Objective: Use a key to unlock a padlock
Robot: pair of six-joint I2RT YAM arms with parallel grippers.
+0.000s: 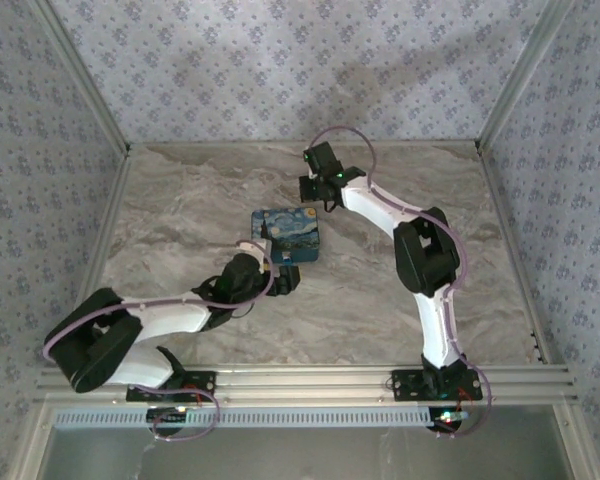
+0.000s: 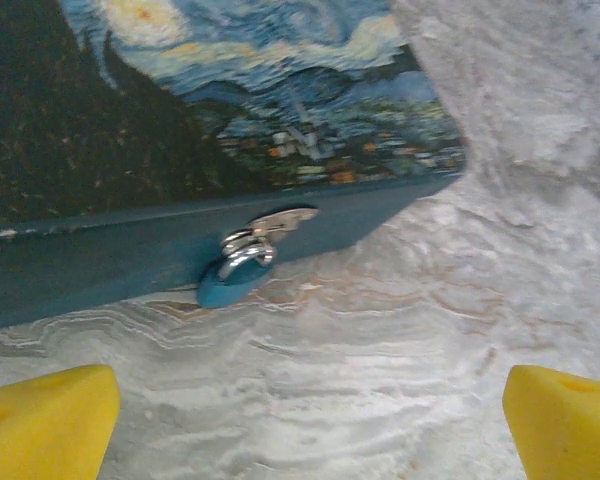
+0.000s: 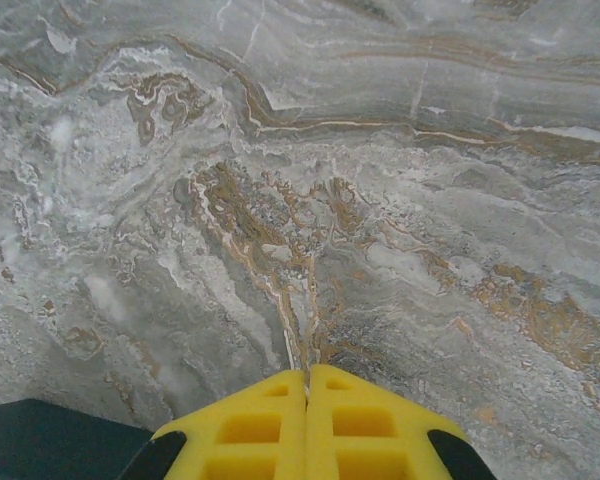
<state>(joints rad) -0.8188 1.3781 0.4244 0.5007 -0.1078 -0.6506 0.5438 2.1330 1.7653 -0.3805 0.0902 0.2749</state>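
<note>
the tiny blue padlock (image 2: 237,276) with a silvery shackle hangs from the clasp (image 2: 280,220) on the near wall of the blue night-sky tin box (image 1: 287,233) at mid-table, the left gripper (image 2: 307,420) just near of it with yellow jaws spread wide and empty, and the right gripper (image 3: 308,385) just beyond the box's far right corner with jaws pressed together over the bare marble table (image 3: 380,200).

White arms (image 1: 175,318), black joints (image 1: 423,255), lilac cables (image 1: 335,128), yellow fingers (image 3: 350,425).
</note>
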